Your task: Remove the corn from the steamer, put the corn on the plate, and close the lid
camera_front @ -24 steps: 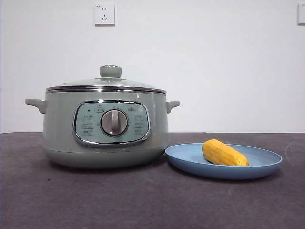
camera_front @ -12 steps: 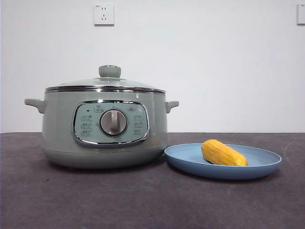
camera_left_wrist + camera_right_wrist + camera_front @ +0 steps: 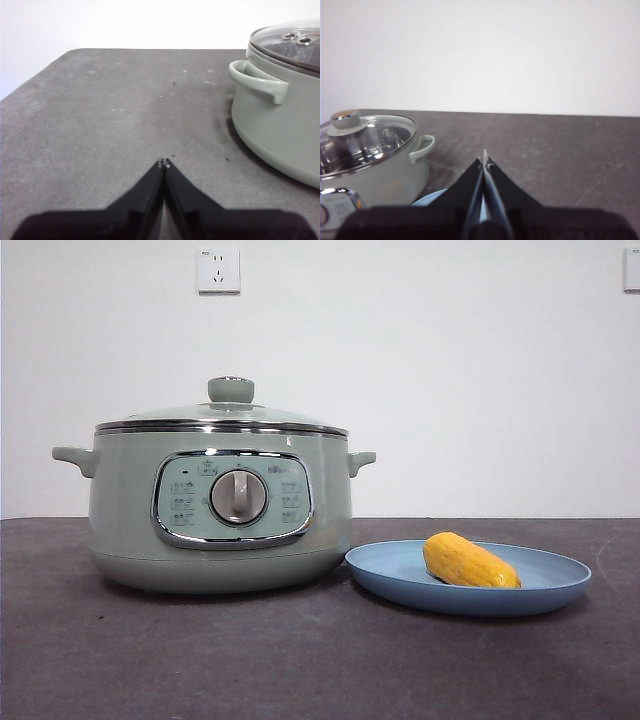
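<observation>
Corn (image 3: 470, 560) lies on the plate (image 3: 560, 585), just right of the steamer (image 3: 125, 530). Lid (image 3: 225, 416) sits on the steamer. Wall socket (image 3: 218, 271) above it. Left gripper (image 3: 164, 162) pinched closed, empty, off the steamer's handle side; right gripper (image 3: 484, 160) closed, empty, beyond the plate.

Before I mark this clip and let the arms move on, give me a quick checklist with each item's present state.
1. Corn lies on the plate: ok.
2. Lid seated on the steamer: ok.
3. Left gripper shut, holding nothing, apart from the steamer: ok.
4. Right gripper shut, holding nothing, above the table: ok.
5. Plate apart from the steamer's base: cannot tell; they overlap in the front view.
6. Steamer empty of other food: cannot tell through the glass.
</observation>
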